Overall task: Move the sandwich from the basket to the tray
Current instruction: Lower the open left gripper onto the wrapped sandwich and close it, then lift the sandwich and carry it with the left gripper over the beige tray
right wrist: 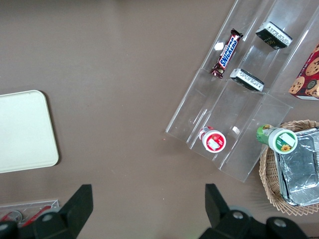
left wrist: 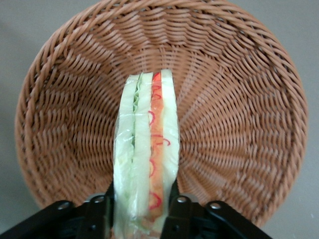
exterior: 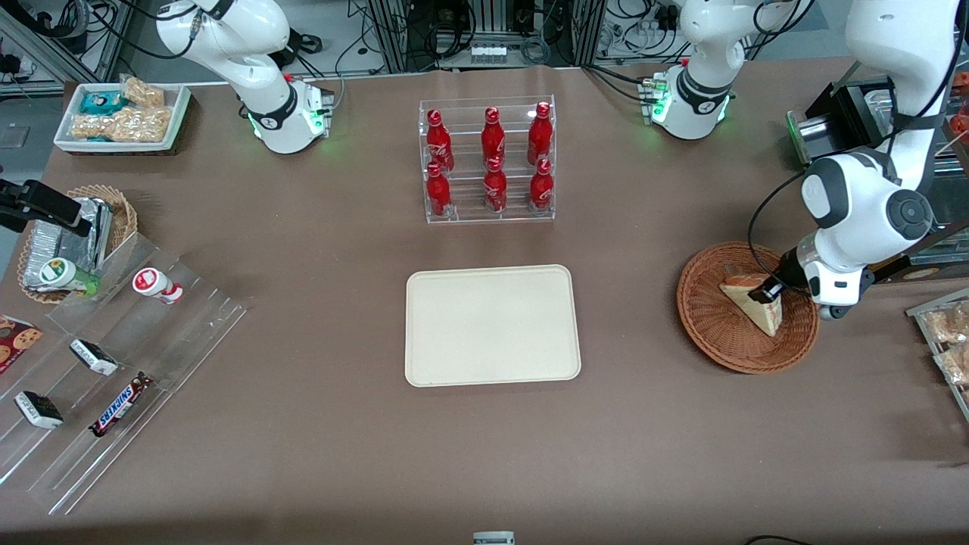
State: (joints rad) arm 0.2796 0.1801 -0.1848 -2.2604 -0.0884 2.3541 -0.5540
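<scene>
From the front, the sandwich (exterior: 757,303) stands in the basket (exterior: 711,333), well apart from the tray (exterior: 492,325); the gripper's black fingers are visible. Up close, both fingers (left wrist: 102,211) squeeze the sandwich's flat bread sides. It looks soft, light and squashy, so a gentle hold seems best. Its held end is cut off.

Even, bright overhead light falls softly, with faint shadows only. The gripper (left wrist: 142,211) over the basket (left wrist: 239,114) shows slightly blurred.
</scene>
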